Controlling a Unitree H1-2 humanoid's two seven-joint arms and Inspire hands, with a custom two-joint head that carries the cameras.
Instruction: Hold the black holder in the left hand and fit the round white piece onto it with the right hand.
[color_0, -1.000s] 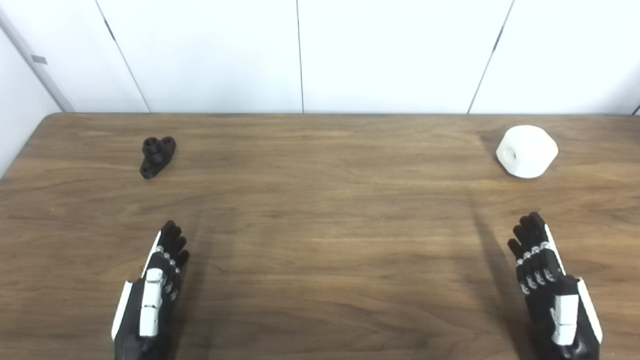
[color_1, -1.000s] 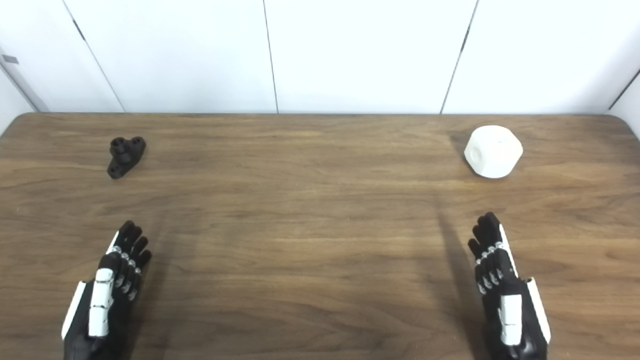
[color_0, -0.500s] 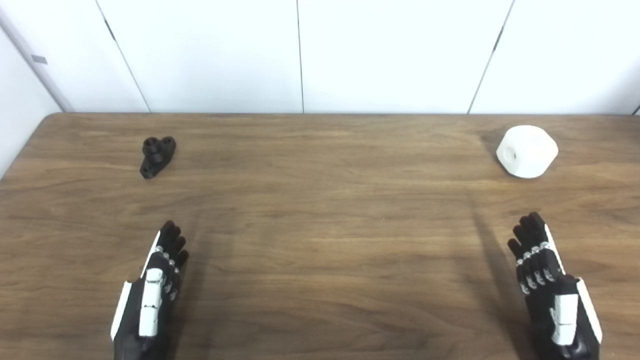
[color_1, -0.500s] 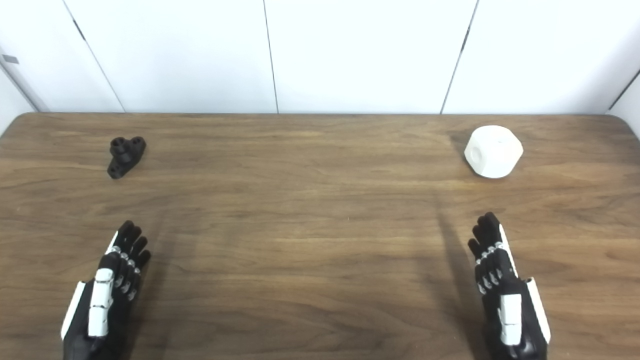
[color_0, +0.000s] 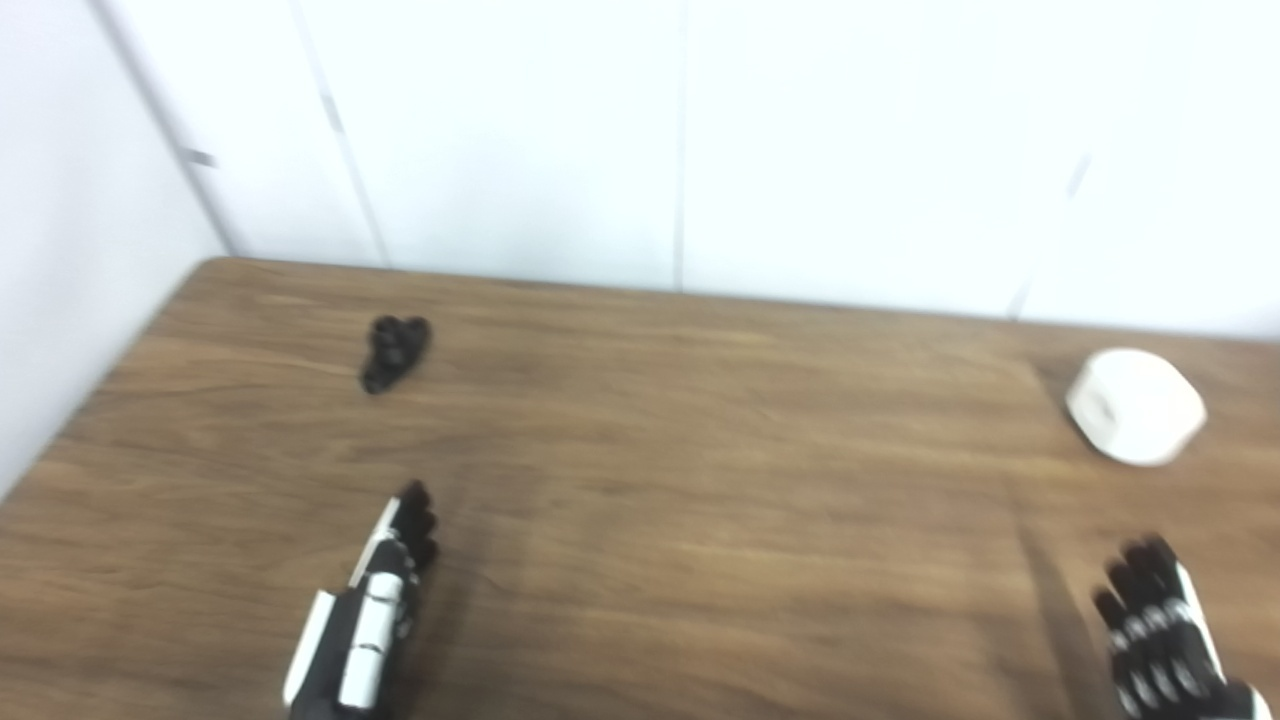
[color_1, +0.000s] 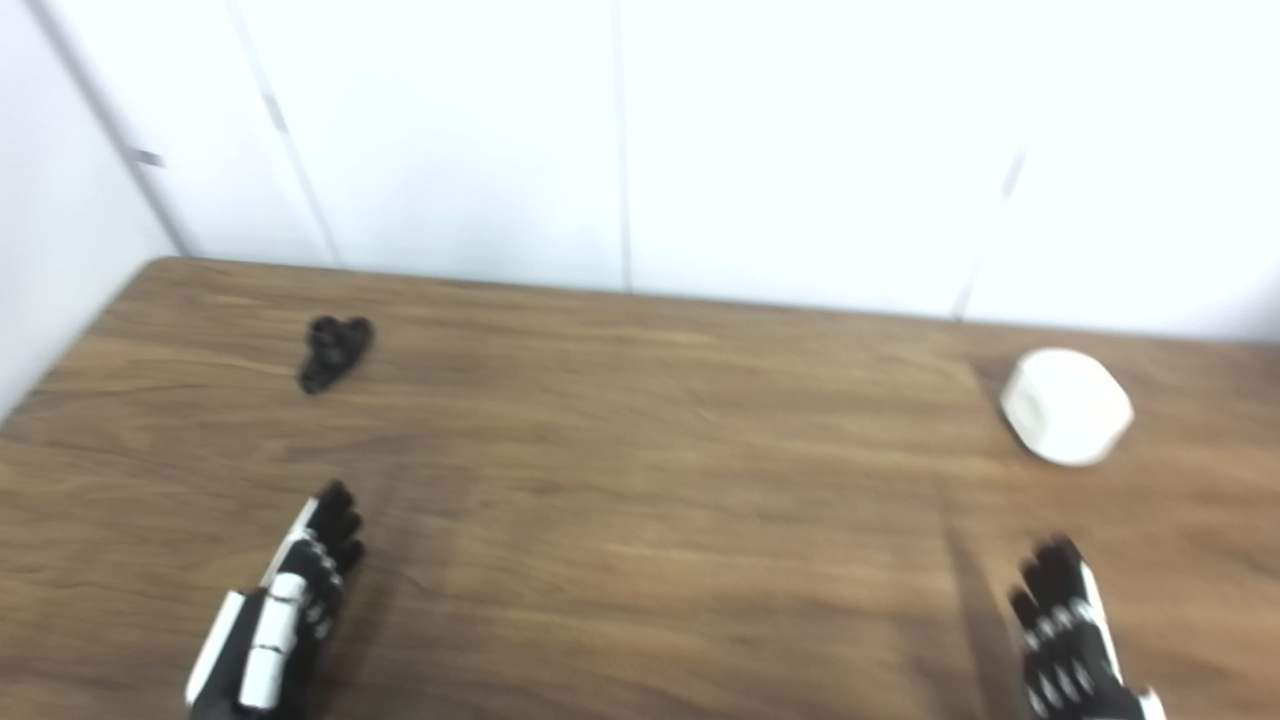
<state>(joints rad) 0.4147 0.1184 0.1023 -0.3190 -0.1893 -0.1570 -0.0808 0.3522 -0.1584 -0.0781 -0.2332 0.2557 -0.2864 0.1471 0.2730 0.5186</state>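
Wall (color_0: 820, 150): white panels with thin dark seams are seen behind the far edge of the table; a second white surface runs along the table's left side.

Table (color_0: 700, 520): a wide wood-grained top is shown filling the lower part of both views, with a rounded far-left corner. Everything below is placed relative to it. Both pictures are blurred, so fine detail is lost.

Round white piece (color_1: 1066, 406): it is set on the table near the far-right corner, resting on the wood by itself. A small recess is faintly seen on the side turned toward the table's centre. It is well apart from both hands.

Right hand (color_1: 1062, 640): it is seen at the table's near edge on the right side, partly cut off by the picture's bottom. The fingers (color_0: 1150, 610) are held straight and close together, pointed toward the far edge. Nothing is held. The white piece lies beyond it, farther up the table.

Left hand (color_0: 372, 625): it is seen at the near edge on the left side, edge-on, with fingers stretched out straight and pressed side by side. Nothing is gripped.

Black holder (color_0: 393, 351): the smallest thing, it is laid on the table near the far-left corner, beyond the left hand and clear of it. Its shape is smeared by the blur.
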